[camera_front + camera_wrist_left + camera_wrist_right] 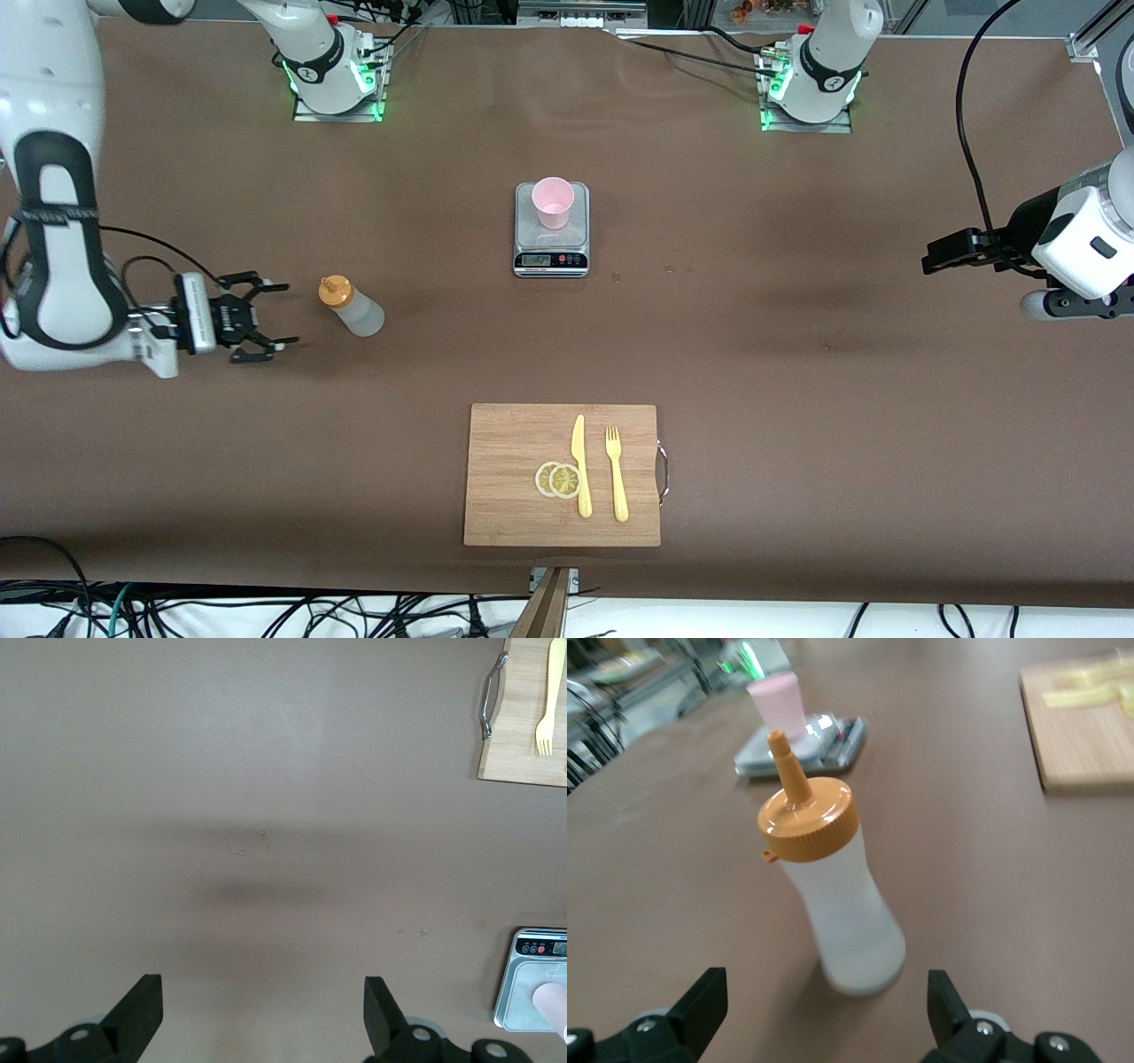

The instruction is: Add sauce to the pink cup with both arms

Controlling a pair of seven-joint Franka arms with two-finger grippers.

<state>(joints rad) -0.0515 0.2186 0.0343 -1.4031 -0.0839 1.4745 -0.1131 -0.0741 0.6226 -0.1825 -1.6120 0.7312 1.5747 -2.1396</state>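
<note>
The sauce bottle [352, 307] stands upright on the brown table [797, 372] toward the right arm's end, its orange nozzle cap up, held by nothing. Just beside it, apart from it, the right gripper [270, 322] sits low with its fingers spread wide and empty; in the right wrist view the bottle [833, 895] stands clear of both fingertips [700, 1005], though its base is blurred and hard to make out.

The pink cup [554, 202] stands on the grey scale [551, 257] near the middle of the table, farther from the front camera than the bottle. What lies in the cup is too small to tell.

Nearer to the front camera lies a wooden cutting board [514, 443] bearing two lemon slices [558, 479], a yellow knife [580, 465] and a yellow fork [617, 474].

The left gripper [264, 1014] waits over bare table at the left arm's end, fingers wide apart and holding nothing. In the left wrist view the scale and cup are cut off at the edge, and only a corner of the board shows.
</note>
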